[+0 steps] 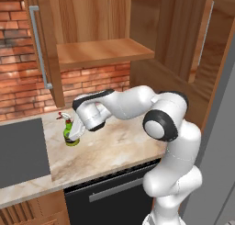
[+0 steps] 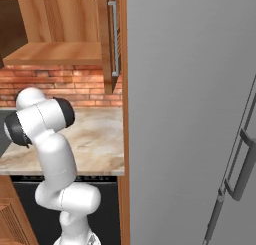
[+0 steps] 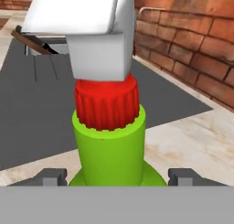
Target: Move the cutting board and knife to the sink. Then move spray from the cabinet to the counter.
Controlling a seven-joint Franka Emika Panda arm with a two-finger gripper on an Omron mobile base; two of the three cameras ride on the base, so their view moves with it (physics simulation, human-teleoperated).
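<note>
My claw spread wide around the green spray, bottle upright on the beige counter, dark sink surround just beside.

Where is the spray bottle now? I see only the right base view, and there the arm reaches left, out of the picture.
Observer: The spray bottle stands upright on the counter, close to the dark drainboard.
Operator: Is the pincer at it?
Observer: Yes. The pincer has a fingertip on each side of the bottle. I cannot tell whether they press it.
Operator: And the cutting board?
Observer: In the hand view, the cutting board lies at the far end of the drainboard.
</note>
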